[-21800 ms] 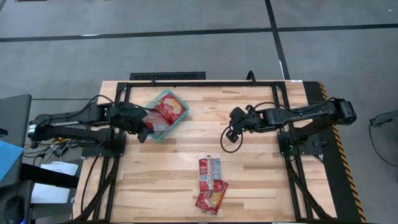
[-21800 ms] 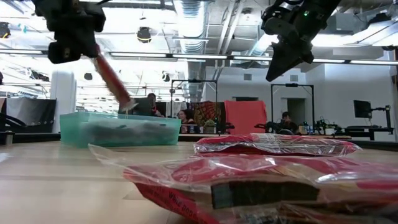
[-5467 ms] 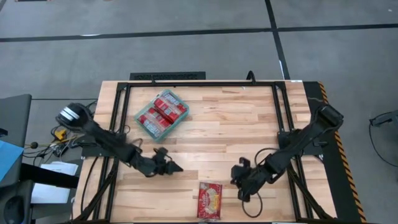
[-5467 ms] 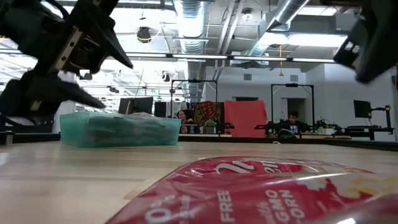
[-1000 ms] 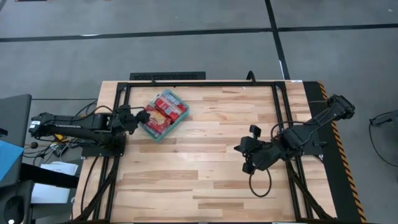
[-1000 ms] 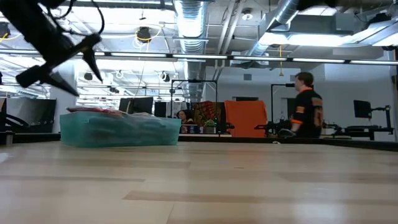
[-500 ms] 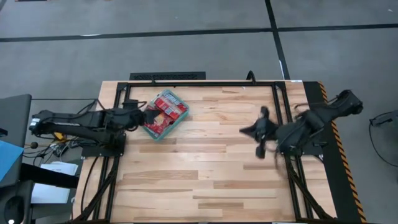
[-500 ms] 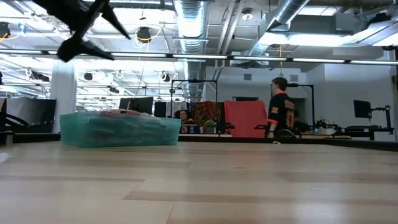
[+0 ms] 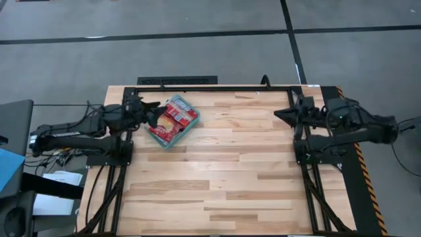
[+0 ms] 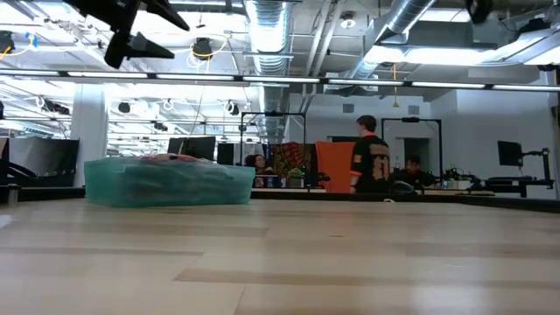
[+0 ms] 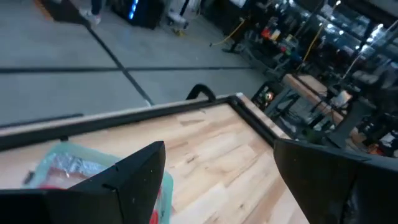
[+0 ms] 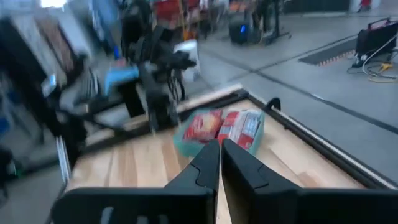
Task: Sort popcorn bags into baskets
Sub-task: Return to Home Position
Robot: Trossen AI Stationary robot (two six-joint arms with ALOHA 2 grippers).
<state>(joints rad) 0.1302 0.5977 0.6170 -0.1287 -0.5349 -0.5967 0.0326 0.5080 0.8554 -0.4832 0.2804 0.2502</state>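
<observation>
Your left pincer point(image 9: 156, 114) is spread wide, basket point(image 9: 158, 139) of popcorn bags point(image 9: 176, 117) right beside it; right pincer point(image 9: 279, 113) is pinched closed, well apart across the surface point(image 9: 223, 171).

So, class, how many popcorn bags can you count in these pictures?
2 popcorn bags show, side by side on top in the teal tray by the left gripper; more may lie hidden beneath them.
</observation>
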